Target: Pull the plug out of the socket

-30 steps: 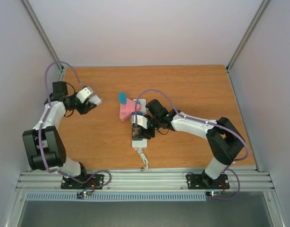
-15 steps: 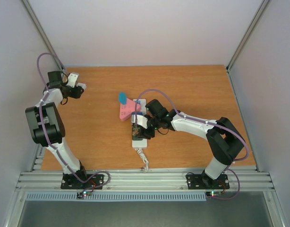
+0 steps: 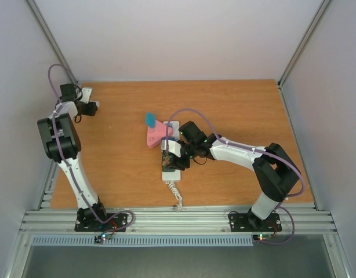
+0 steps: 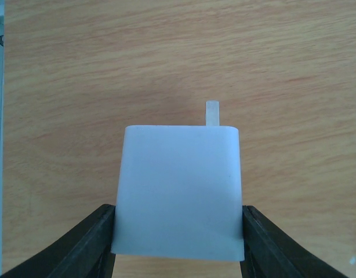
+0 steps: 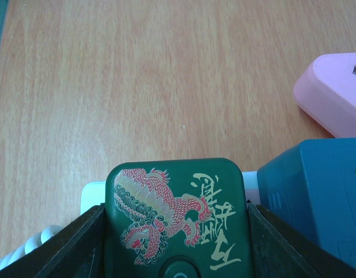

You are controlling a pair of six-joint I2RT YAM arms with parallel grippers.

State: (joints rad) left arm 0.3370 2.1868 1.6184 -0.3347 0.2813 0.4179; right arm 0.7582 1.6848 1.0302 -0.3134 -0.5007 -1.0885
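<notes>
Where pale walls [image 3: 178, 35] close in on three sides, a wood-grain table [image 3: 242, 104] fills the booth, with a ribbed metal rail [image 3: 178, 219] along its near edge. The socket [image 3: 170, 174] lies lengthwise near the table's middle, its coiled cord [image 3: 177, 197] trailing toward the rail. The right gripper [image 5: 175, 211] is clamped on a green block [image 5: 178, 231] (printed with a red dragon) seated on the socket, a blue block [image 5: 317, 191] just beside it and a pink one [image 5: 334, 92] beyond. Well apart, over the table's far left corner, the left gripper [image 4: 178, 211] grips a white plug [image 4: 179, 179] between its fingers, one pale prong [image 4: 212, 113] pointing at bare wood.
</notes>
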